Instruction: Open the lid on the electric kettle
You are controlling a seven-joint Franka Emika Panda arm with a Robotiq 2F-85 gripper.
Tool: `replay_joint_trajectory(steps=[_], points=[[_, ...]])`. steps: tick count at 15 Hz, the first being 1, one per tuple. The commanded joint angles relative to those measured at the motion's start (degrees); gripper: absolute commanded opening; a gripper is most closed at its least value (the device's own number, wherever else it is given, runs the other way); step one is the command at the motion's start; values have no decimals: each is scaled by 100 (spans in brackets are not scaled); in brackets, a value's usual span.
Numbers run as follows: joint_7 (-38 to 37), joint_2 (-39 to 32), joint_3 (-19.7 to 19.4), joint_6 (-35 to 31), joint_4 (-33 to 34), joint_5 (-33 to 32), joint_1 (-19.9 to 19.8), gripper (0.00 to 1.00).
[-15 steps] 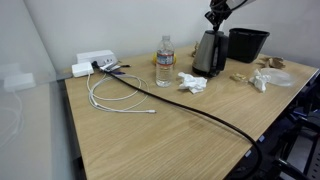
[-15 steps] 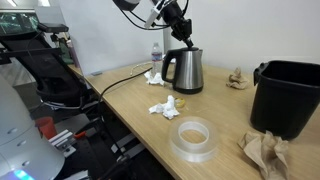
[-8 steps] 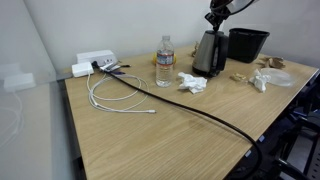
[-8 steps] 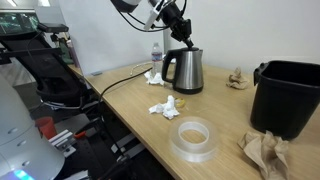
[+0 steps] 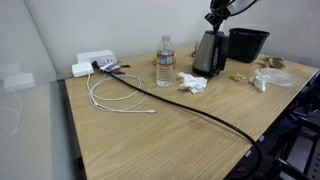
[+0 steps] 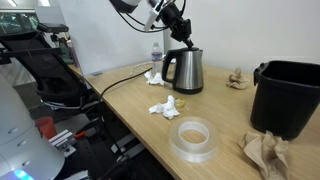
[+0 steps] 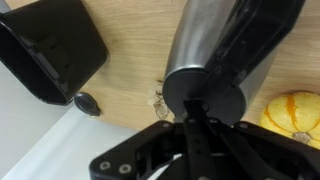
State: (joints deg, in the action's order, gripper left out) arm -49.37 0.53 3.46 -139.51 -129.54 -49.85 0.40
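The electric kettle (image 5: 208,53) is a tapered steel jug with a dark handle, standing upright at the back of the wooden table; it also shows in an exterior view (image 6: 185,71). From the wrist view I look down on its body (image 7: 210,40) and its round black lid (image 7: 218,98), which lies closed on top. My gripper (image 5: 216,22) hangs straight above the lid in both exterior views (image 6: 184,41). In the wrist view the gripper (image 7: 193,118) has its fingers pressed together, tips at or just over the middle of the lid. Whether they touch it I cannot tell.
A black bin (image 5: 247,43) stands right beside the kettle, also seen in the wrist view (image 7: 50,50). A water bottle (image 5: 164,62), crumpled paper (image 5: 192,83), a tape roll (image 6: 195,138), white cables (image 5: 115,95) and a thick black cable (image 5: 200,110) lie on the table.
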Motion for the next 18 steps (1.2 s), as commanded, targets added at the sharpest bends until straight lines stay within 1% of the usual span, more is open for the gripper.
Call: replay_joint_trajectory(steps=[1,5,13,15,18], points=[[-129,122,-74,-144,-253,101,31,0],[-467,435,-82,-196,-376,25,1,0],[-808,1518,-35,-527,-661,107,-100,0],[-743,1823,-29,-546,-772,253,-113,0],[-437,2201,-61,-517,-981,773,-60,0]])
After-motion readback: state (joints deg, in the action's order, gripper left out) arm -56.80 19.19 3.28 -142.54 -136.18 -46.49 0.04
